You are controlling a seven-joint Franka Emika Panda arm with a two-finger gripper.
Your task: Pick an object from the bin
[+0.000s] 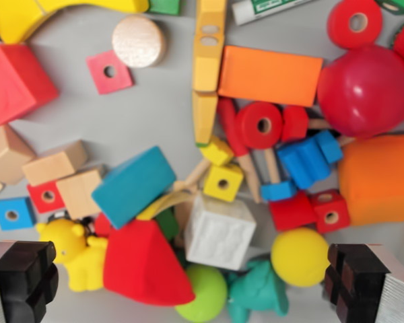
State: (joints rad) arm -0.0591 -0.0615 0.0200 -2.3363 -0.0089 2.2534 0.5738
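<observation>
The gripper (pixel 192 282) hangs with its jaws spread wide — one black ribbed finger (pixel 25 277) at the wrist view's lower left corner, the other at the lower right — both pads pointing into the scene, with nothing clamped between them.

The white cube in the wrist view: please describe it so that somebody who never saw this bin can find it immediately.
Start from the big teal block lying tilted left of centre. Just to its lower right, above the green ball, sits the white cube, with the yellow ball on its right. It is the only white block; the things around it are brightly coloured.
</observation>
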